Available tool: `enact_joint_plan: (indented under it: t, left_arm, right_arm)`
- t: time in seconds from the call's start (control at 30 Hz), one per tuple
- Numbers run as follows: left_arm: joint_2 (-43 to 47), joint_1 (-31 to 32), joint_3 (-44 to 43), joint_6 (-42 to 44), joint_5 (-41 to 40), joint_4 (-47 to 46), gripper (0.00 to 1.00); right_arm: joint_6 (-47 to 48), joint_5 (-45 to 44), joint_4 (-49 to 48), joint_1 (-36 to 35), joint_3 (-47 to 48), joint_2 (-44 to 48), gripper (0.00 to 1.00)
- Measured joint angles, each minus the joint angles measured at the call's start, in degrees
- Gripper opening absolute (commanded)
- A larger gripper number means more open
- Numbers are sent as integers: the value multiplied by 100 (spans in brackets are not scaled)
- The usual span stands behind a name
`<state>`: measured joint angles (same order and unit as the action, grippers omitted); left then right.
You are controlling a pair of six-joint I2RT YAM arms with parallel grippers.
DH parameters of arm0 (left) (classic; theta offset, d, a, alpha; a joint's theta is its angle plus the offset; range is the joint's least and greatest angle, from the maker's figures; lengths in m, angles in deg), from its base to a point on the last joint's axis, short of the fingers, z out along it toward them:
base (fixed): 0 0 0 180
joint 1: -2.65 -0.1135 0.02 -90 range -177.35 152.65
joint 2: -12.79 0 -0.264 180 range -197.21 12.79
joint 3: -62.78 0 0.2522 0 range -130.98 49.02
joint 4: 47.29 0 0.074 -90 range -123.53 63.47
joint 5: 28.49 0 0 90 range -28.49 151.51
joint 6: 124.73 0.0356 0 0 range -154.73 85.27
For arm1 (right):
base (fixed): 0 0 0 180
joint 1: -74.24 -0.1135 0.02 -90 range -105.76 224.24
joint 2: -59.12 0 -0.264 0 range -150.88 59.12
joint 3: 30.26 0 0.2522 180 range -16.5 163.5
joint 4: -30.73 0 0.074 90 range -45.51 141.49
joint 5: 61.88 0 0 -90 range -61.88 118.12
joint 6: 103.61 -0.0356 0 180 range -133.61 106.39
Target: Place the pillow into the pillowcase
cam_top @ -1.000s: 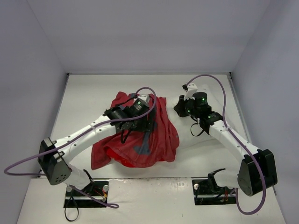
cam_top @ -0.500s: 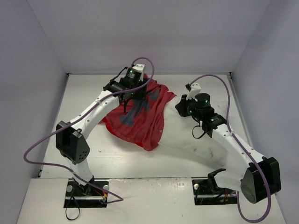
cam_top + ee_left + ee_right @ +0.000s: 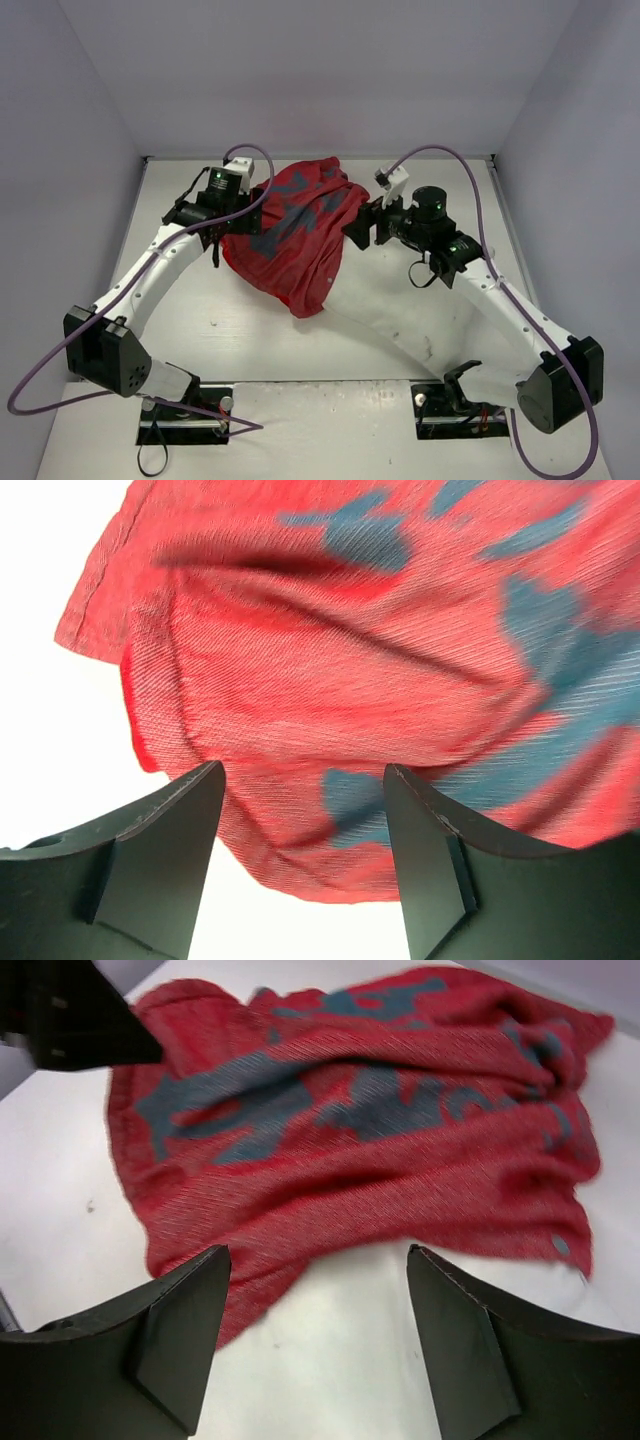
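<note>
The left gripper (image 3: 302, 775) and right gripper (image 3: 317, 1252) are hovering released beside the crumpled pillowcase (image 3: 290, 235), probably seeking its open edge to grasp.

A rumpled dull-red fabric pillowcase (image 3: 380, 1150) with blue-grey patches lies spread on the white table (image 3: 330, 1360). Its near hem is just beyond the right gripper (image 3: 315, 1260), whose two dark jaws stand wide apart, nothing between them. A black blocky part (image 3: 70, 1015) sits at the cloth's far left corner.

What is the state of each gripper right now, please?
Left gripper: open, holding nothing; the pillowcase lies just ahead of it.
Right gripper: open, holding nothing.
</note>
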<state>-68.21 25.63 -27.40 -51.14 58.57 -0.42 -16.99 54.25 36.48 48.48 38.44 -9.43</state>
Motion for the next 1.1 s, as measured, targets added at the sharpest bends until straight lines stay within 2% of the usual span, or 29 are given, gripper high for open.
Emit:
enact_joint_plan:
  t: [0.37, 0.67, 1.1]
  left_arm:
    - [-275, -140, 398, 999, 946, -7, 61]
    - [-358, -140, 601, 1320, 1193, -107, 61]
    - [798, -138, 1093, 1836, 2046, -68, 62]
  right_arm:
    - [459, 704, 74, -614, 190, -765, 73]
    - [522, 601, 70, -621, 190, -1167, 66]
    - [542, 496, 50, -621, 190, -1217, 65]
